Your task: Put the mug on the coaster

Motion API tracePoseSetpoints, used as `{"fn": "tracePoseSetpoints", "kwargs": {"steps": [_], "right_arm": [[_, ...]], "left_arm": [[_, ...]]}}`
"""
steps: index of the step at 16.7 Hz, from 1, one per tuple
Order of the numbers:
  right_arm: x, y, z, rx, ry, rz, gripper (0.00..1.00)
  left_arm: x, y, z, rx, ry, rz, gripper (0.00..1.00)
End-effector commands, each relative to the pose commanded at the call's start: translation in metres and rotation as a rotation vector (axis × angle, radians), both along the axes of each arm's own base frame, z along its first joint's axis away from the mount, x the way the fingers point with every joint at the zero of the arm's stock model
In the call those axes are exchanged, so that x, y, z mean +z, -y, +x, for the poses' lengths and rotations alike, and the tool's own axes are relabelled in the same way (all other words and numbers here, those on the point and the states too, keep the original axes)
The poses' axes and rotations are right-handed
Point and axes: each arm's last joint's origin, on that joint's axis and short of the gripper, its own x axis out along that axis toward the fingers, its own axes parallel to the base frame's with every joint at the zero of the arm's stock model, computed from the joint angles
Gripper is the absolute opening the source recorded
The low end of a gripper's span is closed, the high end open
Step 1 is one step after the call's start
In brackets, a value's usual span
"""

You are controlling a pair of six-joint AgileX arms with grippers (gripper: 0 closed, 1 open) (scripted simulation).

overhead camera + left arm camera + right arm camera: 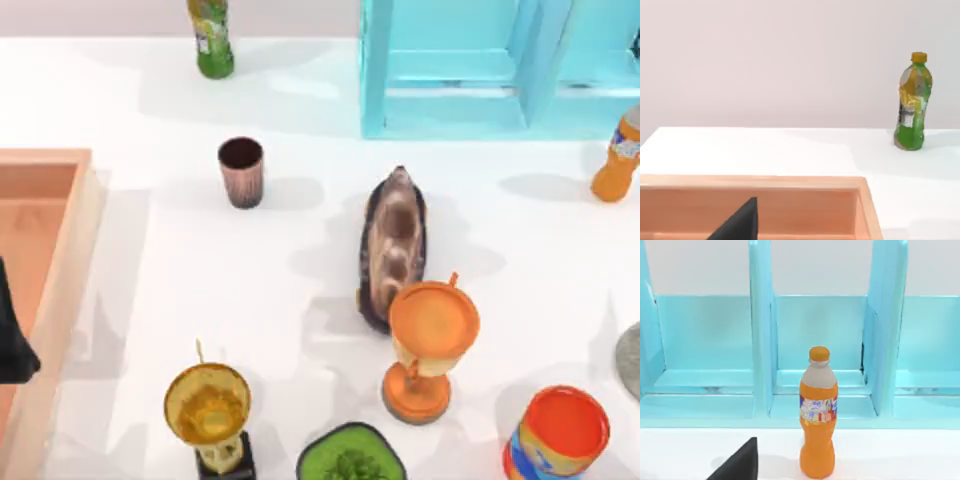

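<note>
Behind the orange trophy (pixel 432 345) and well off toward the left, the mug (pixel 242 171) stands upright on the surface (pixel 200 270), ungrasped. The coaster (pixel 630 360) lies far right of the trophy. Neither gripper's state can be told. Step: approach pending; next move calls for reaching the mug.

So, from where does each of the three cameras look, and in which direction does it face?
Top view: above the table, looking down on the mug, trophies and the coaster; a dark part of the left arm sits at the left edge.
Left wrist view: on the left arm, facing the wooden tray and green bottle.
Right wrist view: on the right arm, facing the orange bottle and blue shelf.
Both bottles also appear from above.
</note>
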Motion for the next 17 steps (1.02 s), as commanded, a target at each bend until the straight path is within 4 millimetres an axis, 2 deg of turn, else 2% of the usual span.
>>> {"fn": "tracePoseSetpoints", "kwargs": {"steps": [3, 5, 7, 10, 12, 14, 17], "right_arm": [[0.002, 0.0, 0.0, 0.004, -0.004, -0.003, 1.0], [0.012, -0.002, 0.0, 0.024, -0.025, -0.02, 1.0], [0.031, -0.004, 0.002, 0.062, -0.063, -0.052, 1.0], [0.072, -0.011, 0.013, 0.149, -0.143, -0.122, 1.0], [0.104, -0.017, 0.029, 0.227, -0.206, -0.179, 1.0], [0.136, -0.027, 0.052, 0.319, -0.272, -0.242, 1.0], [0.177, -0.049, 0.103, 0.479, -0.371, -0.341, 1.0]], "left_arm": [[0.0, 0.0, 0.0, 0.0, 0.0, 0.0, 1.0], [0.0, 0.0, 0.0, 0.0, 0.0, 0.0, 1.0], [0.0, 0.0, 0.0, 0.0, 0.0, 0.0, 1.0], [0.0, 0.0, 0.0, 0.0, 0.0, 0.0, 1.0], [0.0, 0.0, 0.0, 0.0, 0.0, 0.0, 1.0], [0.0, 0.0, 0.0, 0.0, 0.0, 0.0, 1.0], [0.0, 0.0, 0.0, 0.0, 0.0, 0.0, 1.0]]}}
